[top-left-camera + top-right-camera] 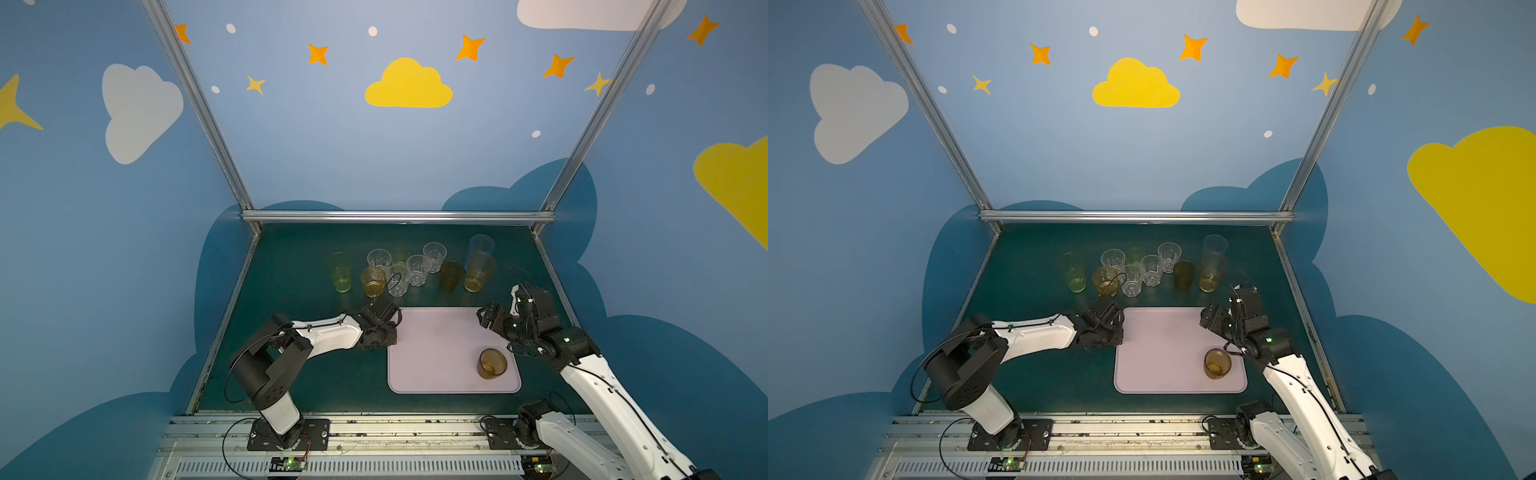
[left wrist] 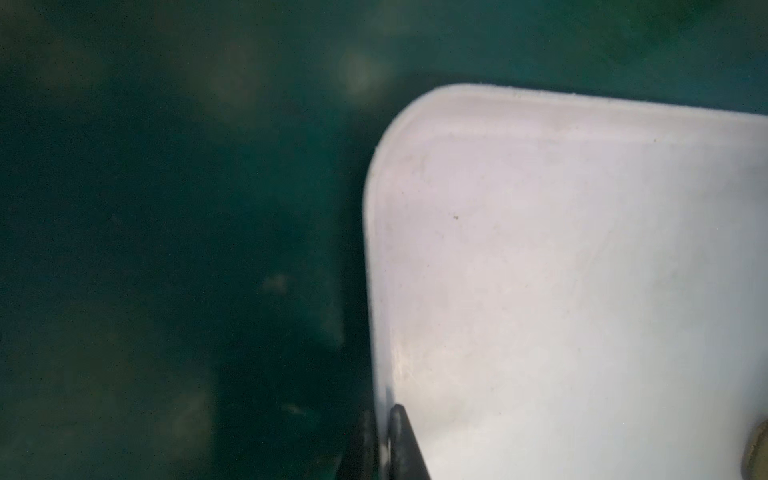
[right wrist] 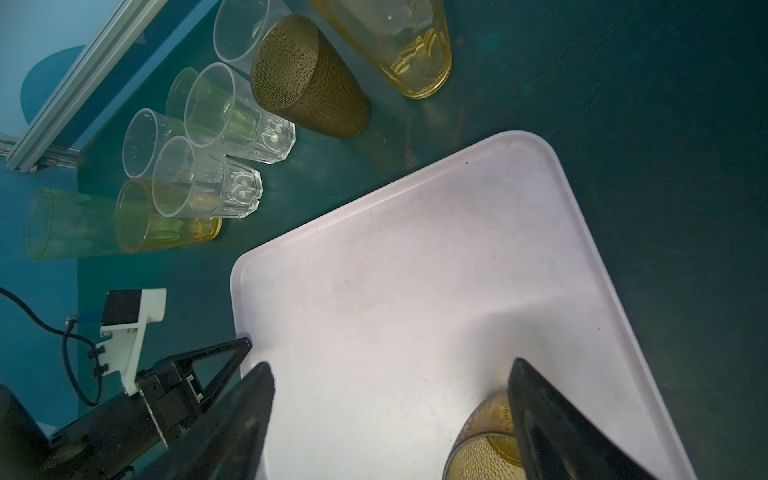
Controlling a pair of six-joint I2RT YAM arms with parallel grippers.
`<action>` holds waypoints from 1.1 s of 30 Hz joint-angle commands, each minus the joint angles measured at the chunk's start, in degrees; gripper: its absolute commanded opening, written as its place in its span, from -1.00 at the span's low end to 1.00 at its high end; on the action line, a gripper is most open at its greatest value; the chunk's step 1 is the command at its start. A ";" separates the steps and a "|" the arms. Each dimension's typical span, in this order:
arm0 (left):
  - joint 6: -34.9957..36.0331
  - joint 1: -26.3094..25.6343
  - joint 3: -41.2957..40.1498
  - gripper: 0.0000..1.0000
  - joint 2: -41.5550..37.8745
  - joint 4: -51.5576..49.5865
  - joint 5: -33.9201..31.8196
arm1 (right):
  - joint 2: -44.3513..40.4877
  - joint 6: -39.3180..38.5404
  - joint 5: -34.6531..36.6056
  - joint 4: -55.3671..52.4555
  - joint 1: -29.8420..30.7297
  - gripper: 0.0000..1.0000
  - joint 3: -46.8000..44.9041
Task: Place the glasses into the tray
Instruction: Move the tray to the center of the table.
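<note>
One brown glass (image 1: 491, 363) stands in the near right corner of the tray (image 1: 432, 357) while ten glasses (image 1: 417, 270) wait clustered on the surface (image 1: 291, 365) beyond its far edge, the job barely begun by the look of it. The left wrist view shows the left jaws pinched nearly closed on the tray's rim; the right wrist view shows the right jaws wide, empty, beside that glass.

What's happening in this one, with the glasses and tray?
The left gripper is shut on the left rim of the tray, apparently shifting it. The right gripper hangs open and empty over the tray, near a brown glass standing in its near right corner. Ten other glasses stand clustered on the green table beyond the tray, none held.
</note>
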 commanded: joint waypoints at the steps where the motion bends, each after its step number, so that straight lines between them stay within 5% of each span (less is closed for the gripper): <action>1: 1.15 1.99 -2.20 -0.78 -1.10 -4.20 -1.80 | -0.85 0.70 0.87 -0.77 -0.32 0.76 -0.63; 25: 4.68 13.71 -7.53 -0.57 -9.83 -6.48 -3.66 | 2.35 1.10 -0.80 -0.04 -0.90 0.77 1.17; 30: 5.44 14.75 -8.15 -0.43 -11.56 -5.72 -3.22 | 3.23 1.63 -1.12 0.01 -0.97 0.76 1.62; 33: 5.62 14.92 -6.70 -0.18 -12.62 -8.01 -3.34 | 4.50 2.51 -1.70 0.15 -0.98 0.76 1.83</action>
